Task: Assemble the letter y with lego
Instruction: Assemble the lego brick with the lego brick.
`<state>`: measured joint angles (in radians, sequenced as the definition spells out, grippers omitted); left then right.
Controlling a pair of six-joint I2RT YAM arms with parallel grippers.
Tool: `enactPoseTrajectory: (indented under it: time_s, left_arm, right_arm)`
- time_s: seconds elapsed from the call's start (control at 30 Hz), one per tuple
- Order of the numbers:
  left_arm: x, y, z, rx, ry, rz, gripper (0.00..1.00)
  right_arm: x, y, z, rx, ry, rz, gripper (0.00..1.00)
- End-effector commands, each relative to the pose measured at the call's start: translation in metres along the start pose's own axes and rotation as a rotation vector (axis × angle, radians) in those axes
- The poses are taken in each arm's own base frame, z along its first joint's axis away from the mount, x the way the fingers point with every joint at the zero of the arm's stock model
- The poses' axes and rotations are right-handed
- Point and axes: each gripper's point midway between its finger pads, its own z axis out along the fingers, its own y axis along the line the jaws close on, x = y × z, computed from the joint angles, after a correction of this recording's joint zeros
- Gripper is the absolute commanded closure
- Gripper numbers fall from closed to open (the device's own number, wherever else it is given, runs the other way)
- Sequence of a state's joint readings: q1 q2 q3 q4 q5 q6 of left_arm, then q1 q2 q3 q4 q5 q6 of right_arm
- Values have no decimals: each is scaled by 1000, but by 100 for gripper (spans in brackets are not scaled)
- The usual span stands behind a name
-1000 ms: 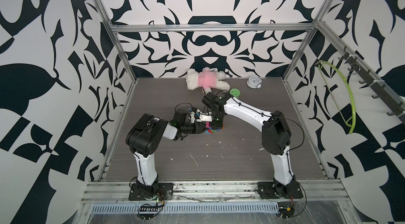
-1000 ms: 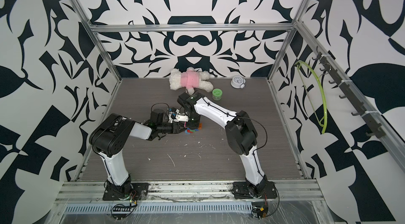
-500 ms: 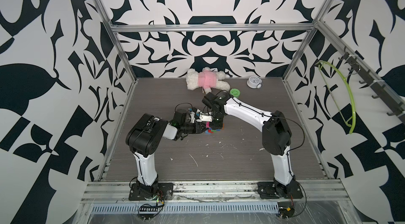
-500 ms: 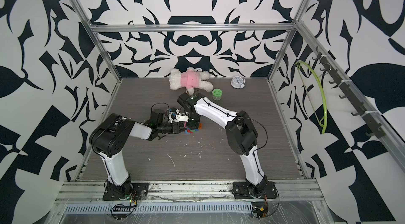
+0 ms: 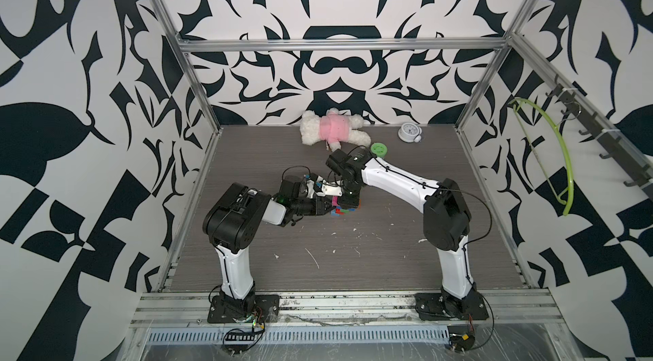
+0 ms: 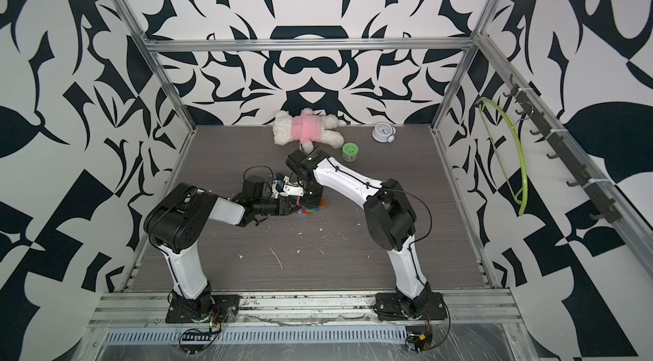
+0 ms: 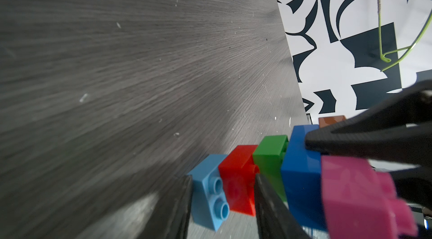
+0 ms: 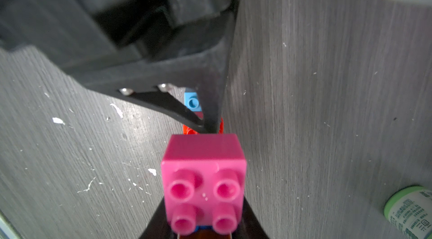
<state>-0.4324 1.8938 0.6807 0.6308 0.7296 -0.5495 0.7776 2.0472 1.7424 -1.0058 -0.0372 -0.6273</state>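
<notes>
The letter y point(image 7: 271, 156) lies flat, stem end within the left claw point(image 7: 223, 179).

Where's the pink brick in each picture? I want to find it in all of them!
Top view: pink brick, a tiny speck mid-table where both arms meet.
Top view: the same speck.
Left wrist: close up, stuck to the dark blue brick.
Right wrist: huge, four studs facing the camera.
Landmark: the light blue brick, the other end of the letter y, clear in both wrist views.

White plush toy point(image 5: 332, 129) in pink, small alarm clock point(image 5: 409, 132), green round tub point(image 5: 378, 149), green hanger point(image 5: 562, 150)
</notes>
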Motion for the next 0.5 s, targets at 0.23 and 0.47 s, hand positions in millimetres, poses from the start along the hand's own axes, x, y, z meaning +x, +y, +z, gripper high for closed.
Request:
enactPoseTrajectory:
  time_s: [0.23,0.47]
  left_arm:
    - [72,57,-2,-215,173,-209,54]
    - [72,57,-2,-214,172,-208,54]
  right_arm:
    - [10,23,9,-74,31,-53,85]
    - [3,25,10,-101,6,-46,85]
